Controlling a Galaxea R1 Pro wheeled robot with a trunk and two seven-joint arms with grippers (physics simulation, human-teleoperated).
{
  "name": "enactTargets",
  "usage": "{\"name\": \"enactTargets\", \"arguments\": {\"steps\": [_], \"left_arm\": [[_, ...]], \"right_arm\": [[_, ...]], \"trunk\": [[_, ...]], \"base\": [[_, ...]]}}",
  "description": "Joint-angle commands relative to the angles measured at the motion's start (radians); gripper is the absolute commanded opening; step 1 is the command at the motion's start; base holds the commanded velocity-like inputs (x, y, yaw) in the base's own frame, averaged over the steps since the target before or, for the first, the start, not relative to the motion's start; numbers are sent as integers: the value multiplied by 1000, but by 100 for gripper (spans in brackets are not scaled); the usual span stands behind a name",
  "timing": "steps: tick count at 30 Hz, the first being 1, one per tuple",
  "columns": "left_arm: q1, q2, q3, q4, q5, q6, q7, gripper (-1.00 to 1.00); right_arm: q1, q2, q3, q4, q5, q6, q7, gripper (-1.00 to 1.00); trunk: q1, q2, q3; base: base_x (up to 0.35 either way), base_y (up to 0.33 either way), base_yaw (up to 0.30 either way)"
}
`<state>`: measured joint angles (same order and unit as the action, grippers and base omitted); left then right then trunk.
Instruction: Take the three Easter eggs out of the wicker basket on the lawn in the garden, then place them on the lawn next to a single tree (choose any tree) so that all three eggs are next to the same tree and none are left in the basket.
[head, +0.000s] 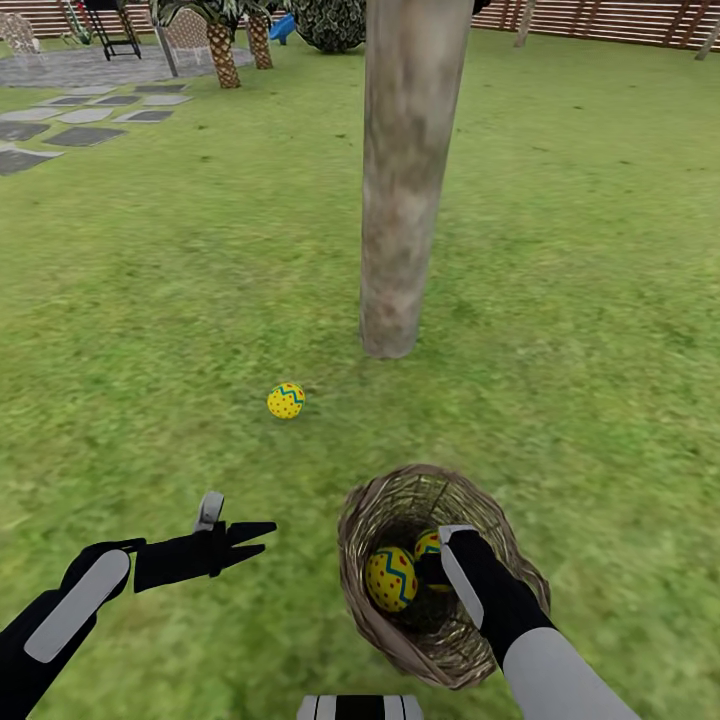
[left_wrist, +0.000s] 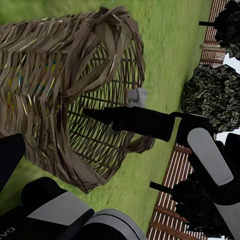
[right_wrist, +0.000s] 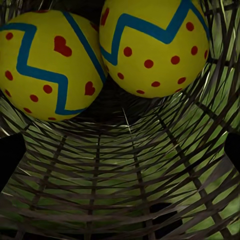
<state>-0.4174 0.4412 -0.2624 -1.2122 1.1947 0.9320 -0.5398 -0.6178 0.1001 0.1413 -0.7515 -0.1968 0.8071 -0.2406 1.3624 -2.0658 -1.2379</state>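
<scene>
Lawn (head: 150, 300): mottled green grass was seen across the garden.
Tree (head: 405, 180): the trunk was rooted at 12 o'clock.
Loose egg (head: 286, 401): laid at 7 o'clock off the trunk.
Wicker basket (head: 375, 510): two eggs (right_wrist: 150, 47) were held inside, at 6 o'clock.
Left gripper (head: 262, 536): spread, nothing grasped.
Right gripper (head: 438, 560): sunk into the basket; grip could not be told.
Paving (head: 70, 110): grey slabs at 10 o'clock.

Two eggs (head: 391, 578) in basket (head: 380, 510), one (head: 286, 401) near tree (head: 405, 200).

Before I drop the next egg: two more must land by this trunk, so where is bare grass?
Bare lawn right of the tree, and between the placed egg and the trunk. Crowded: inside the wicker basket, two eggs beside the right gripper.
</scene>
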Motion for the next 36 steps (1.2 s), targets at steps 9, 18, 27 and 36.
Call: {"name": "enactTargets", "arguments": {"steps": [9,18,27,36], "left_arm": [[-1,1,-1,0,0,2,-3,100],[0,-1,-14,-1,0,2,-3,100],[0,-1,-16,-1,0,2,-3,100],[0,-1,-23,-1,1,2,-3,100]], "right_arm": [[0,0,3,-6,-10,3,-9,100],[-1,1,3,-7,-12,2,-9,100],[-6,1,3,-23,-11,0,-9,100],[-7,-2,3,-37,-10,-40,-8,100]], "trunk": [[0,0,-1],[0,0,-1],[0,0,-1],[0,0,-3]], "base": [[3,0,0],[0,0,0],[0,0,0],[0,0,0]]}}
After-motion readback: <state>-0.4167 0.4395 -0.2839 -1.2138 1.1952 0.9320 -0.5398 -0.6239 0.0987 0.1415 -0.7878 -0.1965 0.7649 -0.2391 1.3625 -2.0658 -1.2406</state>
